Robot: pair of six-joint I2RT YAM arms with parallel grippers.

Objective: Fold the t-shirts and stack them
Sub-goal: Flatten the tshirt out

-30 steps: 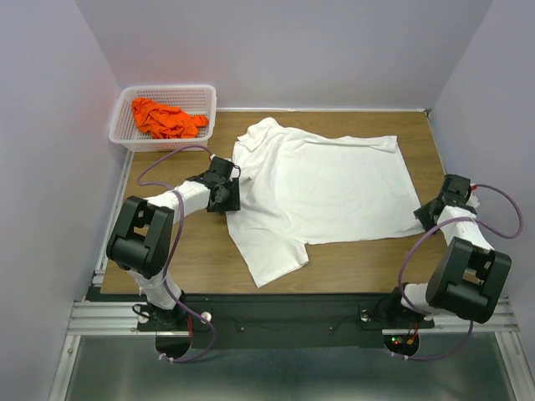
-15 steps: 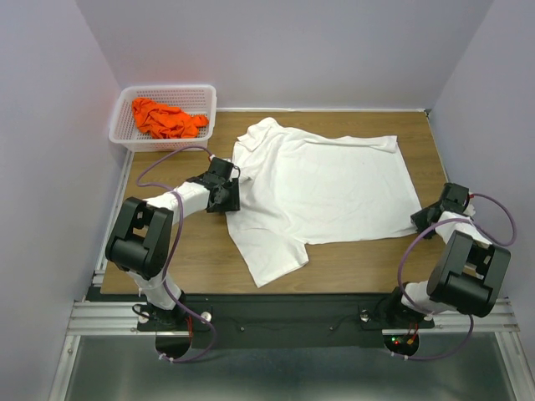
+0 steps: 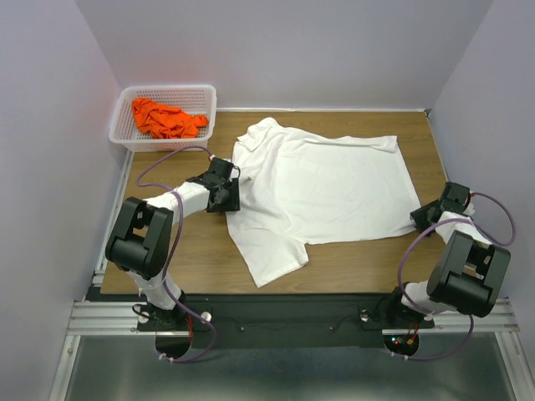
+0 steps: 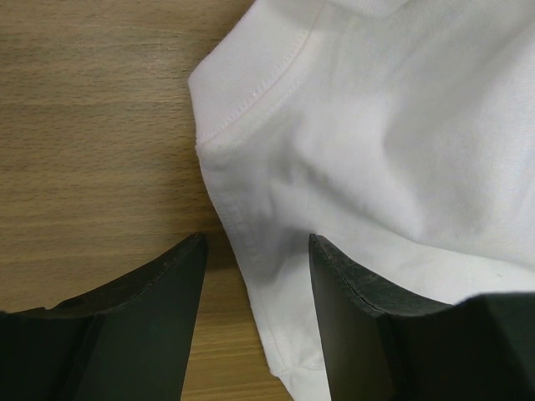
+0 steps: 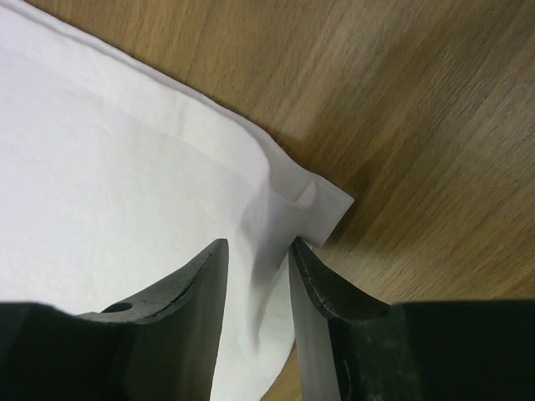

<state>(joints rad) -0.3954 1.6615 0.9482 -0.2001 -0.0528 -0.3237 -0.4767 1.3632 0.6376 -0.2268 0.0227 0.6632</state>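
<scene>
The large white t-shirt (image 3: 326,188) lies spread flat on the wooden table (image 3: 359,255). The orange t-shirt (image 3: 165,119) sits crumpled in a basket at the back left. My left gripper (image 3: 226,196) is low at the white shirt's left edge. In the left wrist view it (image 4: 255,241) is open, its fingers astride the stitched side seam (image 4: 242,225). My right gripper (image 3: 422,219) is at the shirt's near right corner. In the right wrist view its fingers (image 5: 257,246) stand apart around the rucked-up corner (image 5: 313,205), the right finger touching the fold.
A white mesh basket (image 3: 205,104) stands at the table's back left corner. Grey walls close in on three sides. Bare wood shows along the near edge and to the left of the shirt (image 3: 192,242).
My right gripper has shifted a little toward the near edge, onto the shirt's corner. The left arm and both shirts have stayed where they were.
</scene>
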